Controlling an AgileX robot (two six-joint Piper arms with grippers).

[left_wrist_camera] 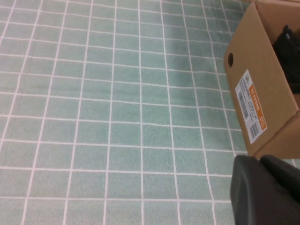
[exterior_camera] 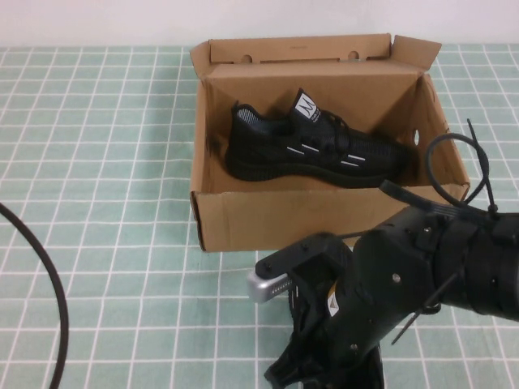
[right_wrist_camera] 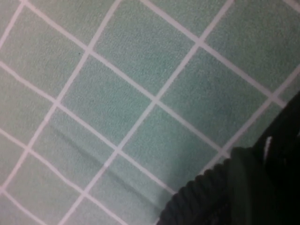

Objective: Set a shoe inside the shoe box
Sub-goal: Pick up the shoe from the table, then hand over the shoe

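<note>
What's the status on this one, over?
Shoe lying inside shoe box. Right tool low in front of box, over the tablecloth. Left tool out of the high view. Nothing obstructing.

Robot test bench: green checked tablecloth [exterior_camera: 113,146]

Shoe box [exterior_camera: 324,207] open-topped, lid flap upright at rear; black shoe [exterior_camera: 312,150] fills its floor. Green checked surface [exterior_camera: 105,162] left of box open. Black cable [exterior_camera: 49,275] arcs at left edge. Right gripper [exterior_camera: 312,365] low, just before the box's front wall. Left gripper [left_wrist_camera: 265,190] high, well away from the box's labelled side.
</note>
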